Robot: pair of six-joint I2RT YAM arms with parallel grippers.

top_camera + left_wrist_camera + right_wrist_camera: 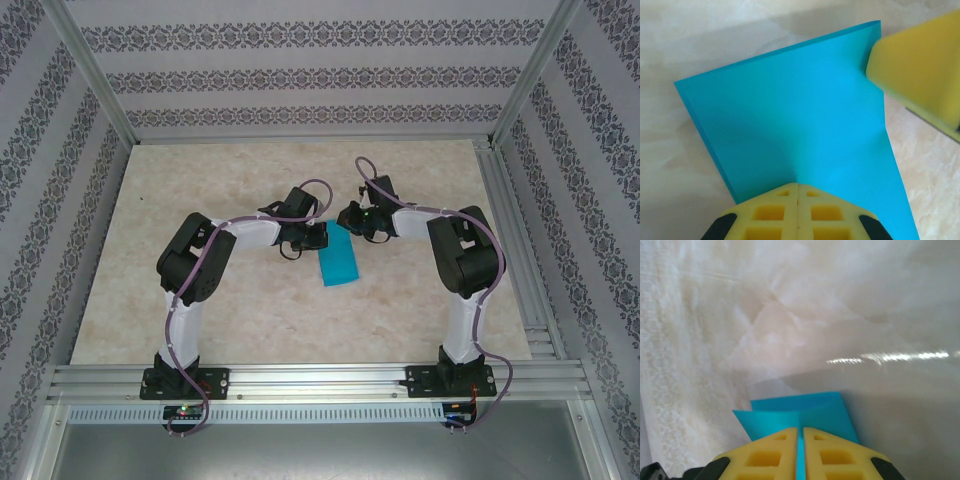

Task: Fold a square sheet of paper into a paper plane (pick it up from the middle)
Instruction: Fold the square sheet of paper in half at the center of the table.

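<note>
Top external: near the middle of the marble table (260, 320), a teal sheet of paper (338, 262), folded narrow and running from 11 to 5 o'clock; at its 11 o'clock end the left gripper (316, 238), at 12 o'clock the right gripper (350, 222), both right at the paper's upper edge; grip too small to judge from here. Left wrist: left gripper (798, 189) at 6 o'clock, yellow pads pressed flat together with no gap, pinching the near edge of the sheet of paper (800, 125); doubled layers plain along the 9 o'clock edge; at 2 o'clock a yellow pad (920, 60) of the right gripper touching the far corner. Right wrist: right gripper (801, 432) at 6 o'clock, closed to a thin slit with the teal sheet of paper (805, 412) caught in it — folded layers spreading toward 12 o'clock, blurred marble beyond.
</note>
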